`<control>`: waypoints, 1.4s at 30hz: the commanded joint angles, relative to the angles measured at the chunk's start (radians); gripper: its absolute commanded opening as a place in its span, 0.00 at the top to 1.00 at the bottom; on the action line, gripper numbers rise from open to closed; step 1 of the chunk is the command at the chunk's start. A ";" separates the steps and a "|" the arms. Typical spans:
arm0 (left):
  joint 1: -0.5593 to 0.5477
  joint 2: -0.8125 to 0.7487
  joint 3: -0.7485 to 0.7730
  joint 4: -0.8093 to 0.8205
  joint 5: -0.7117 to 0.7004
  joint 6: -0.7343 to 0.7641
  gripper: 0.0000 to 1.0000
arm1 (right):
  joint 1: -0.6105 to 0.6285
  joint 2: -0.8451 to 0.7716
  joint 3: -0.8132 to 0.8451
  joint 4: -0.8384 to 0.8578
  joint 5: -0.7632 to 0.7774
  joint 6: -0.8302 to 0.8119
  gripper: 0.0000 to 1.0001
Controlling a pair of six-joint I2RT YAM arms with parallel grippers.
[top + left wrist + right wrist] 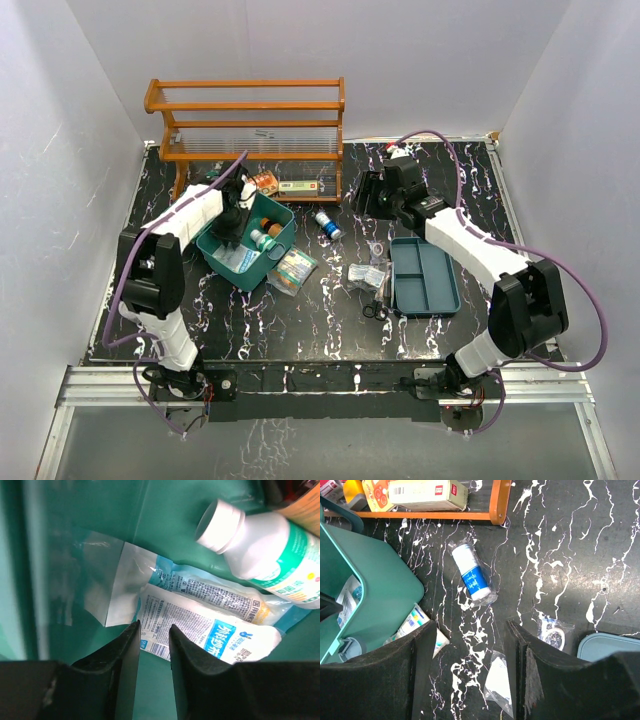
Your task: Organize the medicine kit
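left gripper point(153, 626) angled down, jaws nearly together (perhaps pinching); right gripper point(472, 625) hovers with jaws apart.

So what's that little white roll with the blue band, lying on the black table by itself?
The roll is a small white cylinder with a blue printed band around its middle, sealed in clear crinkly film. It lies on its side, slanted, on the black marbled table, just in front of the right post of the orange rack and right of the teal box. Only the table touches it.
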 commanded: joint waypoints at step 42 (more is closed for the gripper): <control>-0.001 -0.443 -0.268 0.080 0.631 -0.266 0.47 | 0.230 0.442 0.131 0.096 -0.255 -0.014 0.50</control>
